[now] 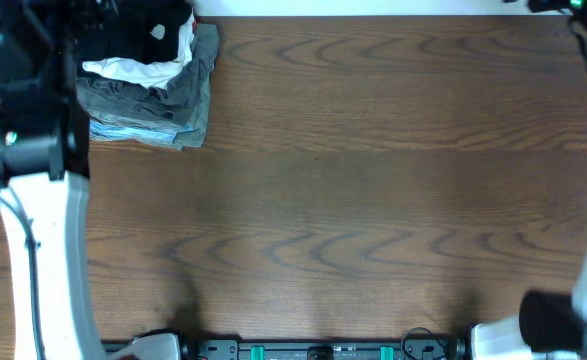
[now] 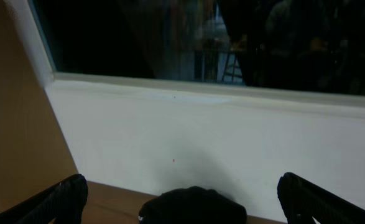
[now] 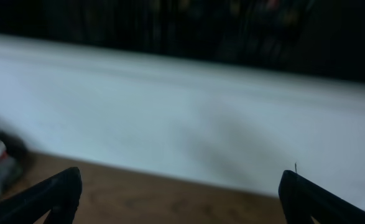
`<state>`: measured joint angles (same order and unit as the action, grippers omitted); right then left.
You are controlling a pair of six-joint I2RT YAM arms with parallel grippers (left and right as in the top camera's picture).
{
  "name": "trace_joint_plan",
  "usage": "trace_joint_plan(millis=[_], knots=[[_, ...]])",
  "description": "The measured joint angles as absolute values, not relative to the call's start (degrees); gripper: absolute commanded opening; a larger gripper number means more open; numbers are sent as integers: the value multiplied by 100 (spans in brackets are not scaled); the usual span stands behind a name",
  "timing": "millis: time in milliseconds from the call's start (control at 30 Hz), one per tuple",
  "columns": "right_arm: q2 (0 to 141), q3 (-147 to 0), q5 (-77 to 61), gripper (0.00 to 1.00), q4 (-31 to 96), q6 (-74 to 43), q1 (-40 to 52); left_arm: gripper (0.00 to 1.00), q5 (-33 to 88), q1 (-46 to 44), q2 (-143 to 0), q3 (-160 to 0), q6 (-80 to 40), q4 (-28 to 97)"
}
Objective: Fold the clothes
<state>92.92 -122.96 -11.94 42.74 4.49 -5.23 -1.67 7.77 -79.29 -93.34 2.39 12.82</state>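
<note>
The black garment (image 1: 138, 30), with a small white tag, lies bunched on top of a pile of folded clothes at the table's far left corner. In the left wrist view it is a dark rounded lump (image 2: 191, 205) at the bottom edge, against the white wall. My left gripper (image 2: 182, 183) is open, with its fingers wide apart on either side of the lump and not touching it. My right gripper (image 3: 181, 180) is open and empty over bare table near the far right, facing the wall.
Under the black garment are folded white (image 1: 133, 70), grey-olive (image 1: 188, 95) and light blue (image 1: 123, 130) garments. The wooden table (image 1: 353, 180) ends at a white wall ledge (image 2: 201, 124) at the back. The left arm (image 1: 33, 140) stands beside the pile.
</note>
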Motion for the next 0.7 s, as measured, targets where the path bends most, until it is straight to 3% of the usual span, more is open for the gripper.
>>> trace_joint_plan(millis=[233,700], knots=[[8372,-12409,-1190,99,4598,471,-523,98,-169,777,-7760,-9334,233,1380],[8399,-12401,-1168,99,6125,489,-523,98,-167,777,-7769,-9334,233,2871]])
